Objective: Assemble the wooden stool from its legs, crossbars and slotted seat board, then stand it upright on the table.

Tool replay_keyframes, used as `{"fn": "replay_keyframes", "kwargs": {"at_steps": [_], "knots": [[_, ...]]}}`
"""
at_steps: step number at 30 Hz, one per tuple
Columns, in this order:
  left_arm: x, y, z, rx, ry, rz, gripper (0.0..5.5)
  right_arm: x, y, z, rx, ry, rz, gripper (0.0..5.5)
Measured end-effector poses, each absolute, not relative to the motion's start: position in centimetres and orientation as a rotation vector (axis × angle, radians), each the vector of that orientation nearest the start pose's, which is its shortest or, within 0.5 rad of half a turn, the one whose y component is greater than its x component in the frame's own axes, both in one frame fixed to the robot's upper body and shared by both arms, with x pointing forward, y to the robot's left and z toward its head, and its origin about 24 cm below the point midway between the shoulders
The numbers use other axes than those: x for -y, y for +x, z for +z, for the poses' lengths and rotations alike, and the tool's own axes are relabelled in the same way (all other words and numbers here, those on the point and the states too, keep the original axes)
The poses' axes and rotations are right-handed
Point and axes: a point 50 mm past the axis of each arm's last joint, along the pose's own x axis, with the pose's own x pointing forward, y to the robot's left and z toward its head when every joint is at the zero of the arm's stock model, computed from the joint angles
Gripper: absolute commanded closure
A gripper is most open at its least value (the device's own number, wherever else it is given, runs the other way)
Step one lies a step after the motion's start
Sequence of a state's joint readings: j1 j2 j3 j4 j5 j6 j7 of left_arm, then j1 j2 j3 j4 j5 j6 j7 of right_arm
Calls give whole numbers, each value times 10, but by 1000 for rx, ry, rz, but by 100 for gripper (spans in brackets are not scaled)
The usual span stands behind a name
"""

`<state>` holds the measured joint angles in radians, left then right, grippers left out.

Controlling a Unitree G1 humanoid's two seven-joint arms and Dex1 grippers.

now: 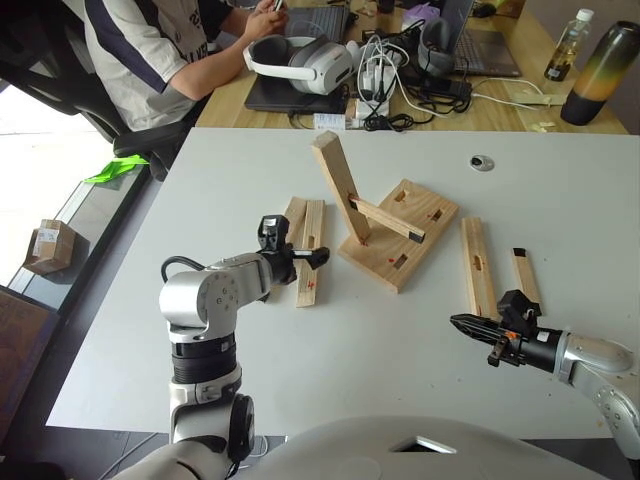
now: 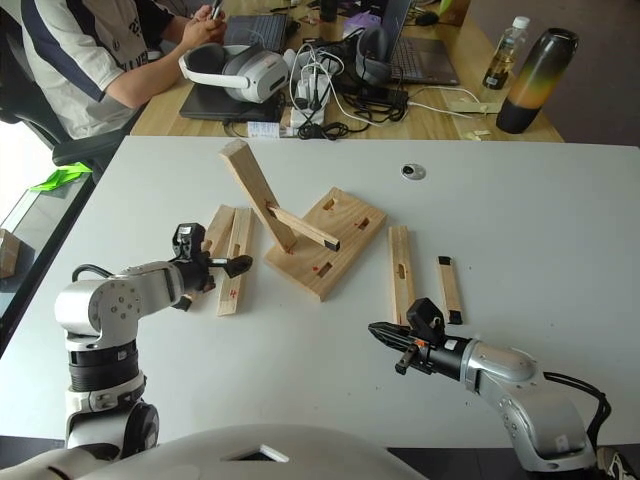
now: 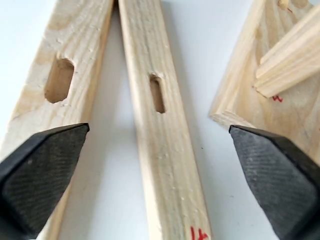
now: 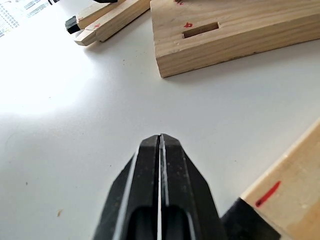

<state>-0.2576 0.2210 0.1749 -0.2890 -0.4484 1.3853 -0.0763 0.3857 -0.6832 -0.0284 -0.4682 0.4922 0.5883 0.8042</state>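
Beneath the spread fingers (image 3: 45, 160) of the left gripper (image 3: 159, 127) lies a slotted leg (image 3: 170, 175), ungripped, flat on the table (image 1: 250, 180) left of the seat board (image 1: 375, 255), where a tilted leg (image 1: 338, 185) stands. The right gripper (image 4: 160, 142) is pressed together, empty, just beside another leg (image 1: 477, 265) right of the board

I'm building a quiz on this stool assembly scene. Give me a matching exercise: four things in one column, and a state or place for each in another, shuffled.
1. left pincer
2. right pincer
3. seat board
4. short crossbar

A. lies flat, the wooden piece farthest to the robot's right
B. shut
C. bears a leaning leg
D. open

Pairs: 1-D, 2-B, 3-C, 4-A
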Motion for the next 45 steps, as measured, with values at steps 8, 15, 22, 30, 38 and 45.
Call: {"fn": "replay_keyframes", "kwargs": {"at_steps": [8,15,22,30,38,45], "knots": [[-161,237,58,-910,-18,-419,33,206,154,50,-606,9,899,550],[-172,242,51,-912,156,-481,149,200,159,52,-565,16,873,550],[-178,250,52,-934,173,-525,253,193,160,52,-540,28,863,550],[-178,250,48,-854,196,-456,348,191,178,62,-442,4,817,550],[-174,248,60,-647,111,-331,348,213,225,94,-195,6,564,550],[-188,289,127,-83,32,-15,348,262,308,196,215,101,184,550]]}}
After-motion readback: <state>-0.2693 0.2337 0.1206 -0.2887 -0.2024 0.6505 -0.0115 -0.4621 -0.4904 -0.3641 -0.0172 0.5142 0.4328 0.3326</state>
